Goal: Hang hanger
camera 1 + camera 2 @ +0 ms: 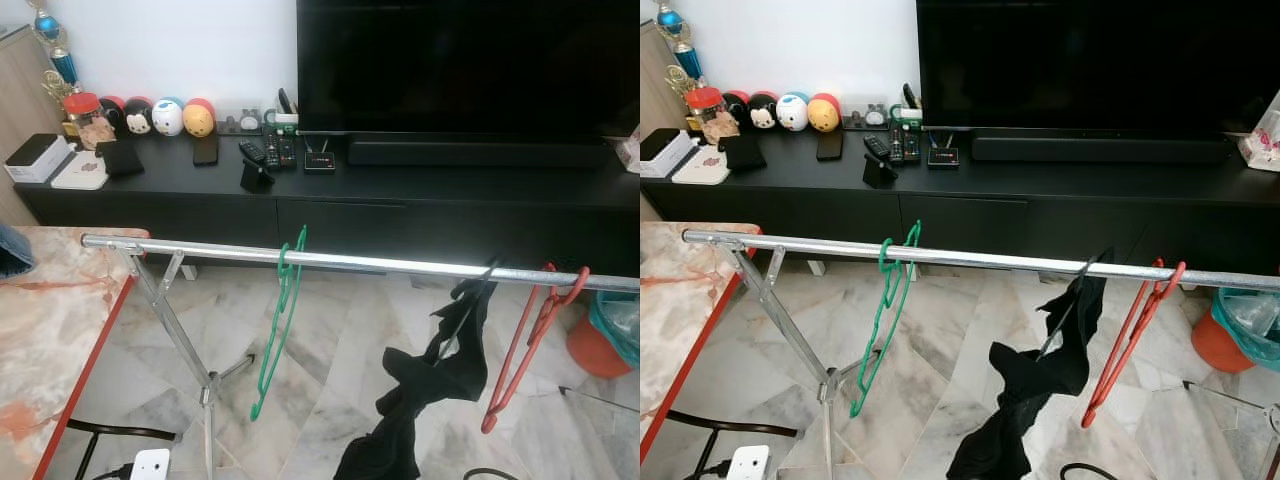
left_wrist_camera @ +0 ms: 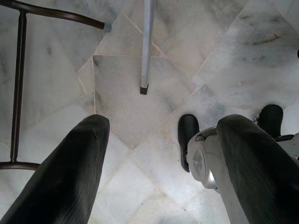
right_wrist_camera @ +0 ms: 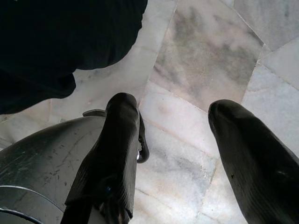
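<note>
Left eye view: a silver rail (image 1: 360, 262) is running across the frame in front of a black TV cabinet (image 1: 400, 200). A green hanger (image 1: 278, 320) is hanging on it toward the left end, a black garment (image 1: 430, 380) is drooping from a hanger near the middle, and a red hanger (image 1: 525, 345) is hooking over the rail just right of it. A marble-patterned table (image 1: 45, 330) is sitting at the left.

Right eye view: the same rail is showing with all three hangers on it, and an orange bin (image 1: 1225, 335) with a teal liner is standing at far right.

Left wrist view: the left gripper (image 2: 161, 163) is pointing down at marble floor (image 2: 140, 116), its fingers (image 2: 70, 172) spread apart and holding nothing.

Right wrist view: the right gripper (image 3: 175, 154) is hanging over the floor beside dark cloth (image 3: 60, 42), fingers (image 3: 117, 149) parted and empty.
</note>
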Tool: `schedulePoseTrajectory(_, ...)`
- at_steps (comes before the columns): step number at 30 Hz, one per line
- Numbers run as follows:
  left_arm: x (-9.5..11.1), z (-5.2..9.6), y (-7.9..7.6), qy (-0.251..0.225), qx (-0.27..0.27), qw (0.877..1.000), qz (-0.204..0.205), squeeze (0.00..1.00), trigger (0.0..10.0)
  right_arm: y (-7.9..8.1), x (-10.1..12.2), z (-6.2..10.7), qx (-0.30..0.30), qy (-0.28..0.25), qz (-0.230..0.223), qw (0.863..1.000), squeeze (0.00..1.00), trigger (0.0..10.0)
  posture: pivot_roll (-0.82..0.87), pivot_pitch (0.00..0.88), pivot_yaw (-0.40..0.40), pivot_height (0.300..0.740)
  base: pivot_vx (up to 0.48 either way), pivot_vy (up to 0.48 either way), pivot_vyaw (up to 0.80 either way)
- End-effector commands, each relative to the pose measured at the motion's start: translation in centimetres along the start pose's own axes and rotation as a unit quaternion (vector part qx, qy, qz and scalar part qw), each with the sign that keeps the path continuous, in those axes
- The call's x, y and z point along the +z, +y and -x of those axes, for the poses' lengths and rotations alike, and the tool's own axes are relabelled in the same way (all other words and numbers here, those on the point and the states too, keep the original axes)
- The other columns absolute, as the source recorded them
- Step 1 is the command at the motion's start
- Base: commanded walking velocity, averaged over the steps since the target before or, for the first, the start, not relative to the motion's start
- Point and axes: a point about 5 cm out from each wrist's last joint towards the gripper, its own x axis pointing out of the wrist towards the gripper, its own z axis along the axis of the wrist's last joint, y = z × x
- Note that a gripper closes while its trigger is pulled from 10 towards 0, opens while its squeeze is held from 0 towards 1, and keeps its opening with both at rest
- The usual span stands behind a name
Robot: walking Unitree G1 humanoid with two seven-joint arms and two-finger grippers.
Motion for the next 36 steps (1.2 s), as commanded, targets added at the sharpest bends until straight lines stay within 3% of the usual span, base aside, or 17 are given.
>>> schedulePoseTrajectory(1, -0.26, 0.04, -0.04, 0.003, 0.0, 1.0, 0.001, 0.0, 10.0, -0.22, -0.29, 0.13, -0.002, 0.005, 0.003, 1.0, 0.0, 10.0, 0.04, 0.0, -0.001, 0.74, 0.0, 0.0, 0.0)
schedulePoseTrajectory(13, -0.43, 0.11, 0.15, 0.006, 0.002, 1.0, -0.003, 0.0, 10.0, -0.04, -0.39, 0.12, 0.0, 0.007, 0.004, 1.0, 0.0, 10.0, 0.05, 0.0, 0.002, 0.74, 0.0, 0.0, 0.0)
schedulePoseTrajectory(36, -0.38, 0.04, -0.17, 0.004, 0.0, 1.0, 0.007, 0.0, 10.0, -0.34, -0.28, 0.15, -0.002, 0.007, 0.009, 1.0, 0.0, 10.0, 0.05, 0.0, -0.013, 0.74, -0.247, 0.0, 0.0)
